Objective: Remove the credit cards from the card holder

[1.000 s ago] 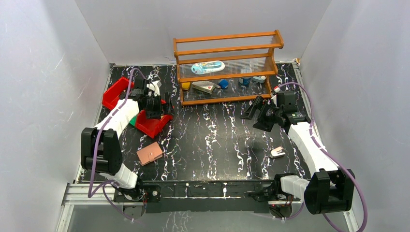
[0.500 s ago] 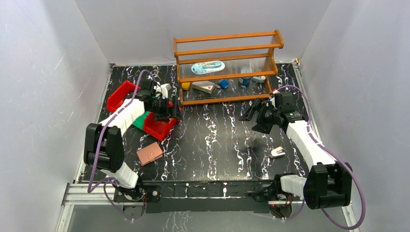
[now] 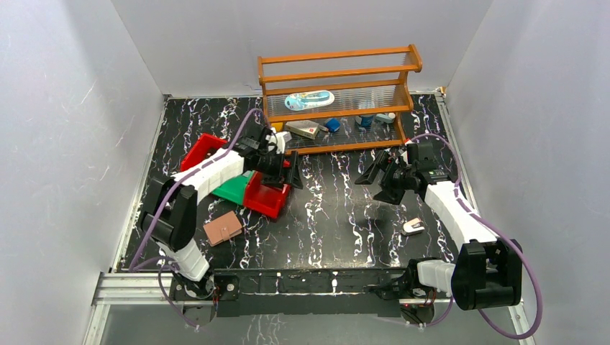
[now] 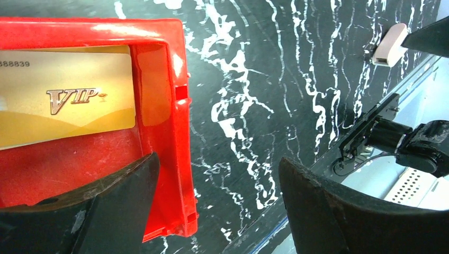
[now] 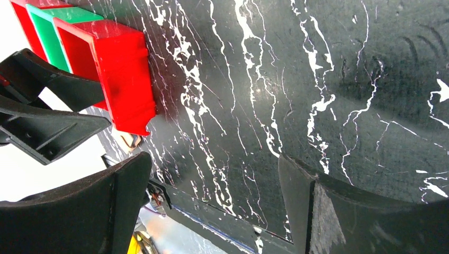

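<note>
Pinkish-brown holder [image 3: 221,228] lies folded on the counter [image 3: 331,215], near and left of my left pincer [image 3: 289,172], which is spread wide and empty astride the red bin [image 3: 265,204] rim. It is the nearer one; right pincer [image 3: 377,172] gapes empty too. Gold card [image 4: 66,100] sits in that bin.

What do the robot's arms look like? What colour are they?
The left arm and right arm have white shells with chunky black joints. A thin purple cable loops along each one. The left gripper and right gripper each have two black, wedge-shaped fingers.
</note>
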### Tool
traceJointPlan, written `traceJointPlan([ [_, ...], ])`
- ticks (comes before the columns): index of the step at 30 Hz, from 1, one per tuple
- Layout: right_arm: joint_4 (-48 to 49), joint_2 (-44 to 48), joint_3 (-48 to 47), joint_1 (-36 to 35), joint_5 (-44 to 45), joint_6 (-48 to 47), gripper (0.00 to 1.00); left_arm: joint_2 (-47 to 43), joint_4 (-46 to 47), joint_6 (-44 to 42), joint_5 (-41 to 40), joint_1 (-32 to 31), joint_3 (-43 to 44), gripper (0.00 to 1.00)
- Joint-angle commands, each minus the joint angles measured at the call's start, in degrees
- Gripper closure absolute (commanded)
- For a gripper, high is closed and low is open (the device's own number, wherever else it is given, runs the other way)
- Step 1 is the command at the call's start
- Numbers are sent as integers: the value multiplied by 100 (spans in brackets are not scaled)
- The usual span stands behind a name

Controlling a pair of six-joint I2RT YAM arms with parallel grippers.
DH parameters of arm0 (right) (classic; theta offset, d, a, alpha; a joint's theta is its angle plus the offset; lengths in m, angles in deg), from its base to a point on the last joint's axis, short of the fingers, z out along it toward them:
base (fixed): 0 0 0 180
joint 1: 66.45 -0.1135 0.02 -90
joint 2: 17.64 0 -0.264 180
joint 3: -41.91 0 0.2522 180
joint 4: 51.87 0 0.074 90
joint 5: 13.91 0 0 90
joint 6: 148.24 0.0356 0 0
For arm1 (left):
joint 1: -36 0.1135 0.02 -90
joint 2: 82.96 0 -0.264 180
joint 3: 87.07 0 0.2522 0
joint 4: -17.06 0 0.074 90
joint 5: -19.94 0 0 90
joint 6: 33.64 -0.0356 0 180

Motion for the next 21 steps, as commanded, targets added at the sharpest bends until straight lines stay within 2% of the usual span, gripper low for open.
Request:
traceJointPlan([
  [1,154,26,147,21,-67,146,2,254,178,317,104,-440,451,20],
  [12,-105,69,78,24,169,151,2,983,266,646,-171,-1312,1437,20],
  [21,-149,-75,-222,-55,204,162,2,170,-153,460,-1042,-1309,1419,12],
])
